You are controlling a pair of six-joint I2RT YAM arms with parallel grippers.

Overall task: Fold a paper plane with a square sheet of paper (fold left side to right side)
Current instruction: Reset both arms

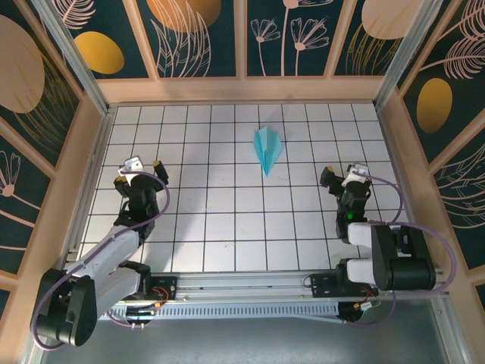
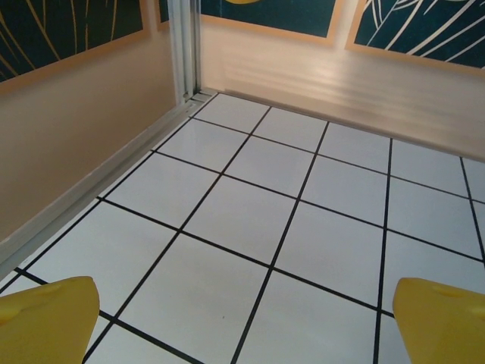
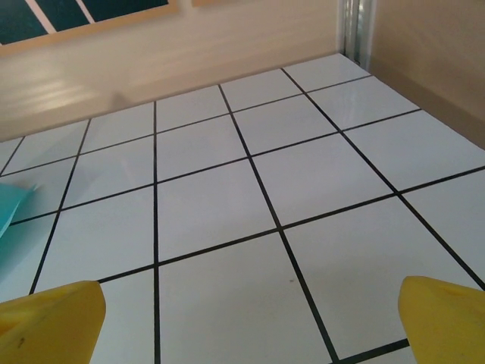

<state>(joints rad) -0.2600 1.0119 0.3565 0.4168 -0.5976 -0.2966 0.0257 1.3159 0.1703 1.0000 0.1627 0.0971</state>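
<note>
Farther back, paper plane (image 1: 267, 149) (creased) on tiles (image 1: 227, 227)

**Top view.** The paper plane (image 1: 267, 149) is laid on the table (image 1: 212, 235) in the upper centre of the frame, slightly right of the midline, with its tip directed toward the lower edge. The left gripper (image 1: 144, 167) is placed at centre left and the right gripper (image 1: 342, 177) at centre right. Both are well apart from the plane, which lies between and above them. A rail (image 1: 242, 284) is fixed along the table's lower edge. The table is enclosed by walls (image 1: 242, 89) at the left, top and right.

**Right wrist view.** An edge of the plane (image 3: 11, 206) is seen at the left margin.
</note>
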